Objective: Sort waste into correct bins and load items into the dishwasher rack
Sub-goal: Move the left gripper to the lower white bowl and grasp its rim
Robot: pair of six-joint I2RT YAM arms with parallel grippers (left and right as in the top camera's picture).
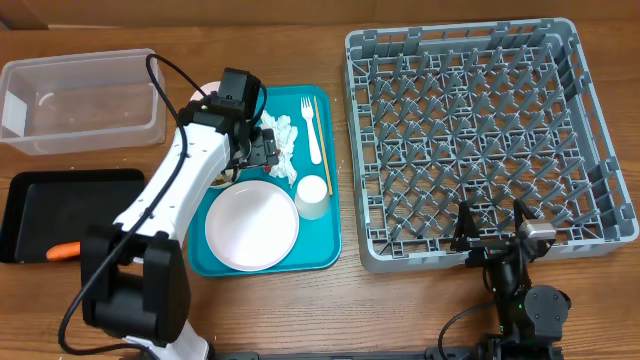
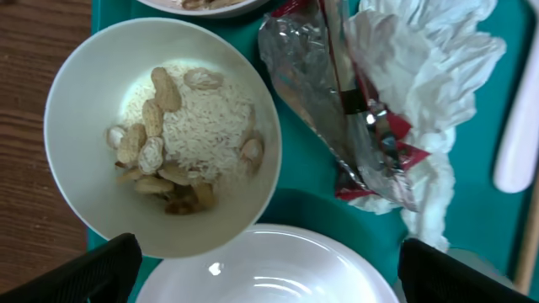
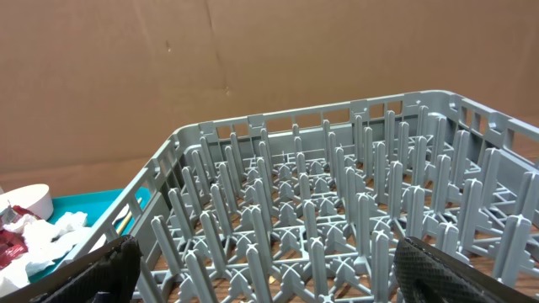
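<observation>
Overhead view: the grey dishwasher rack is the biggest thing and takes the right half of the table; no item is seen betw. its pegs. The right gripper stands just at the rack's near wall, fingers spread fully apart, w/ nothing betw. them.

The teal tray lies in the middle, just left of the rack. The clear tub is at far left and looks empty. The black tray is near left and has the carrot in its near part.

On the teal tray, the plate sits at the near side. The left wrist view shows a bowl touching the plate's far-left edge, w/ rice scraps and peanut shells inside. A second bowl shows only partly at the tray's far-left corner, behind the left arm.

The left gripper hangs over the bowl, the plate edge and the wrapper, wide open and gripping nothing. The wrapper lies right of the bowl, on the napkins.

The cup stands just right of the plate. The fork lies right of the napkins, and the stick lies along the fork's right side.
</observation>
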